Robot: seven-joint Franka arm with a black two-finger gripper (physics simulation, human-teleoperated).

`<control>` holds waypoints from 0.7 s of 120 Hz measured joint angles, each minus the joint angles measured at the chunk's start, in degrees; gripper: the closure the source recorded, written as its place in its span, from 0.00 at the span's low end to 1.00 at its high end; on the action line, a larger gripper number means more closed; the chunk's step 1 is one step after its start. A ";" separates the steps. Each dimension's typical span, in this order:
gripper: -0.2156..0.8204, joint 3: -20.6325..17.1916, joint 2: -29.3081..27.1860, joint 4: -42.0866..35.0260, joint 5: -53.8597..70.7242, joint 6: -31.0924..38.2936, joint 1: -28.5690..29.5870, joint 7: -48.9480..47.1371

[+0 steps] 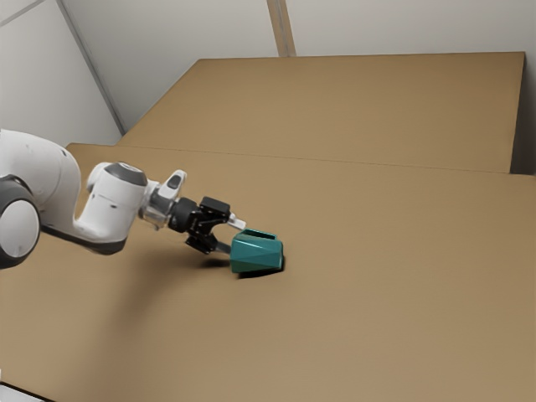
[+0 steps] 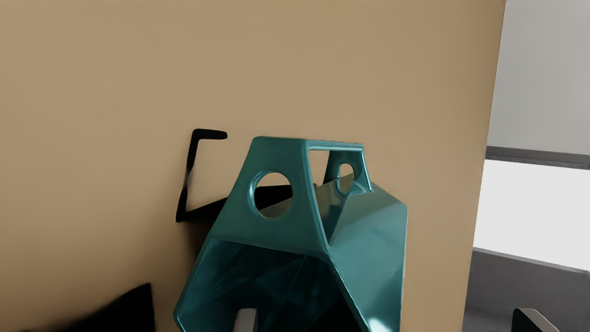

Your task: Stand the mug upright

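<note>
Had one gripper spread wide, gripping nothing, with two fingertips: one at the mouth of the single mug, the other outside, beyond one wall. Could not tell whether the first was inside. Saw the mug on its side, open end facing the gripper, with one handle pierced by two round holes. Found one brown table beneath, and one brown strip farthest off.
</note>
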 joint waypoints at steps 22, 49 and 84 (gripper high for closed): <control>0.21 -0.91 0.72 -0.60 -3.43 0.12 -0.02 2.51; 0.40 -1.62 0.93 -0.62 -5.30 0.74 -0.06 4.68; 0.82 -2.04 1.07 -0.62 -6.77 1.22 -0.09 6.18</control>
